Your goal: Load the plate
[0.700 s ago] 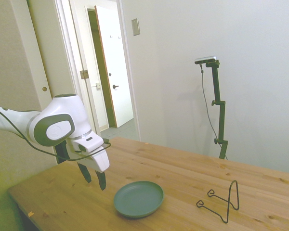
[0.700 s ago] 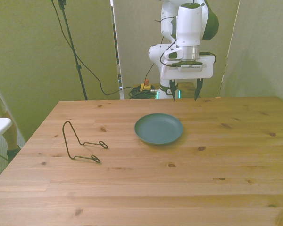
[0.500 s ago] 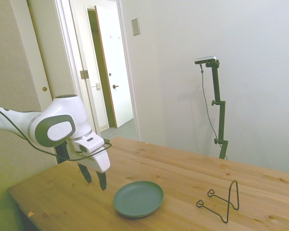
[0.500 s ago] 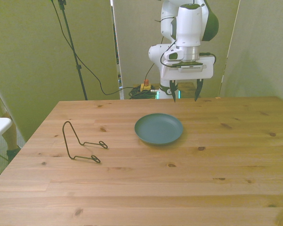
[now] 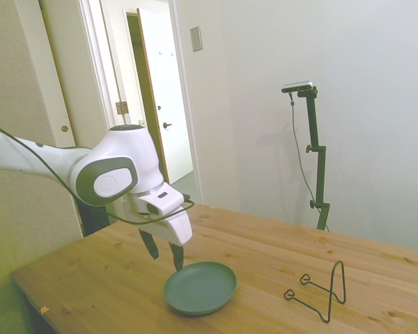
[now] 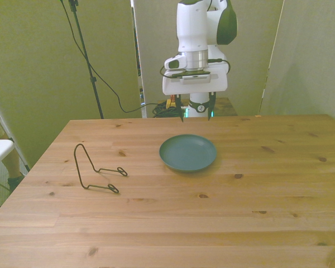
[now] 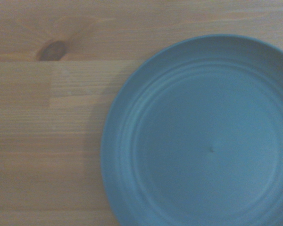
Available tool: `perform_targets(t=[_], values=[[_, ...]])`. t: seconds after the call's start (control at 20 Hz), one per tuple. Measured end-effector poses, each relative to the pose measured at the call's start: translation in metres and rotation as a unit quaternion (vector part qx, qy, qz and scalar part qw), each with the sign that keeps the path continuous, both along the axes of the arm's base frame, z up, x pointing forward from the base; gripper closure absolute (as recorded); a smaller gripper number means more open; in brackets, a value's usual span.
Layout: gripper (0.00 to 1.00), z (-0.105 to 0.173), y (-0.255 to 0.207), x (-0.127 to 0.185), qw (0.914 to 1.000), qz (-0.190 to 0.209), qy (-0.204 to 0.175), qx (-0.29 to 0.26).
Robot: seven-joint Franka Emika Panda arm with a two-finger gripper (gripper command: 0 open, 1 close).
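Grey-green and dull, the plate [image 6: 187, 152] lies flat on the pale pine table [image 6: 257, 195], round and shallow with a raised rim. It sits toward the far edge, a little past the middle of the boards. The wrist view alone shows its surface closely [image 7: 203, 141]: faint concentric rings, a tiny mark at the centre, and a dark knot [image 7: 51, 50] in the wood grain beside it.

The front view shows the gripper [image 6: 195, 108] hanging above the table's far edge, just behind the plate, its two dark fingers spread apart and empty. In the side view the gripper [image 5: 165, 250] hovers over the plate's [image 5: 200, 287] rim on the arm's side, not touching it; this view also shows a white door [image 5: 164, 97] standing ajar behind.

A thin black wire stand [image 6: 95, 170], bent into an upright loop with two small ringed feet, rests on the front view's left, well apart from the plate. From the side [image 5: 320, 289] it reads as a narrow arch.
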State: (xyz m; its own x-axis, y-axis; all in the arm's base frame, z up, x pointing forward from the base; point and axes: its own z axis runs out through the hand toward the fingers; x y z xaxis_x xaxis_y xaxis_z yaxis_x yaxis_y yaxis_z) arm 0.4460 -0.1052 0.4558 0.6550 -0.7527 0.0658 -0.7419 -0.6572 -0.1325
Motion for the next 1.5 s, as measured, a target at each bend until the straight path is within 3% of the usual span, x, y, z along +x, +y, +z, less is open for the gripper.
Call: perform_targets(t=[0.4, 0.8, 1.5], values=[[0.00, -0.032, -0.089, 0.037, 0.9989, -0.024, 0.028, 0.027], [0.00, -0.037, -0.134, 0.047, 0.9958, -0.027, 0.034, 0.081], [0.00, -0.088, -0.143, 0.050, 0.9890, -0.004, 0.043, 0.141]])
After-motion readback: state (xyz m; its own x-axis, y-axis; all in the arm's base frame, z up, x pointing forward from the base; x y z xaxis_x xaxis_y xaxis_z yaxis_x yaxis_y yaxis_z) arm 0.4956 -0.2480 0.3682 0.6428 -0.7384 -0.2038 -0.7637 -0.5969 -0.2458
